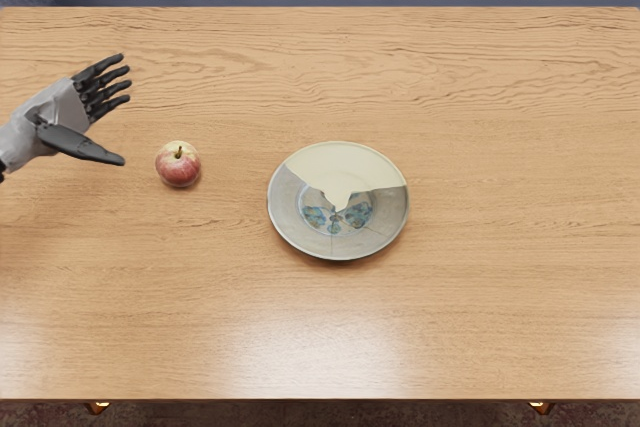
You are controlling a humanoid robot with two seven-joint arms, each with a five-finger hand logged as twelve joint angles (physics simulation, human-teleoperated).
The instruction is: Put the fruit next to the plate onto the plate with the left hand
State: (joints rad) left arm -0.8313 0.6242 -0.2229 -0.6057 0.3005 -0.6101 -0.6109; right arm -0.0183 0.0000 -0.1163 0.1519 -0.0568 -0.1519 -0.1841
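While the left hand (82, 107) hovers spread and empty, the apple (178, 164) sits just right of it, short of the plate (385, 237).

Left hand (78, 112) spread beside apple (178, 164); plate (385, 232) apart on table (480, 87).

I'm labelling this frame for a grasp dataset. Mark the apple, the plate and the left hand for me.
apple (178, 165): head view, on the middle of its red skin.
plate (285, 195): head view, on its bare left rim.
left hand (72, 112): head view, on the palm, fingers spread.
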